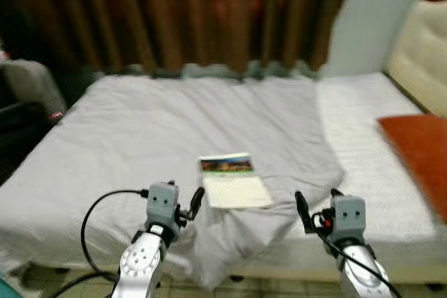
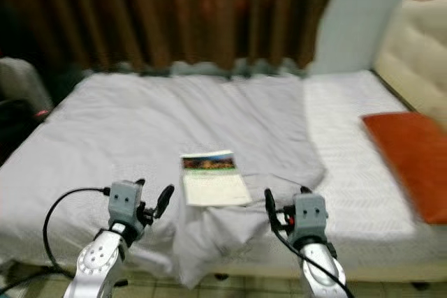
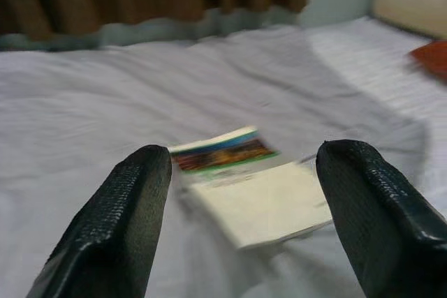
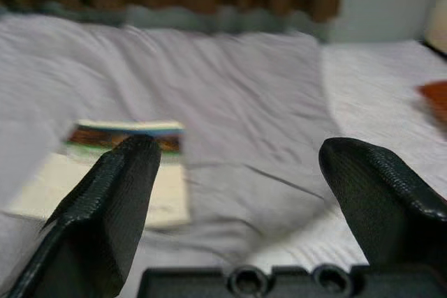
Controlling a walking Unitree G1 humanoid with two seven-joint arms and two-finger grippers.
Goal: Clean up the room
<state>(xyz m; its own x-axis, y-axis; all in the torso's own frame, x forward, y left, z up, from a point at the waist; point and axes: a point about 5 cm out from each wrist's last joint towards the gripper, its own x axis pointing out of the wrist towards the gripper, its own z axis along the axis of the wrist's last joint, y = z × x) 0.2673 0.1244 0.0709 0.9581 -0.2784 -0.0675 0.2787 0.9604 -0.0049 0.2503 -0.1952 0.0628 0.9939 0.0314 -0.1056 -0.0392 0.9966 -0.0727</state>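
A thin booklet (image 1: 234,183) with a colourful top band and a pale cover lies flat on the grey bedsheet (image 1: 160,130), near the bed's front edge. My left gripper (image 1: 183,204) is held raised just left of the booklet, and in the left wrist view its fingers (image 3: 133,200) stand open with the booklet (image 3: 251,186) lying beyond the gap. My right gripper (image 1: 318,206) hovers at the front edge to the booklet's right, also open, holding nothing. In the right wrist view the booklet (image 4: 167,172) lies off to one side, past one finger.
An orange pillow (image 1: 419,151) rests on the white quilted part of the bed at right, under a cream headboard (image 1: 422,54). Brown curtains (image 1: 209,12) hang behind the bed. A dark seat with a grey item (image 1: 28,88) stands at left. Crumpled sheet (image 1: 230,242) hangs over the front edge.
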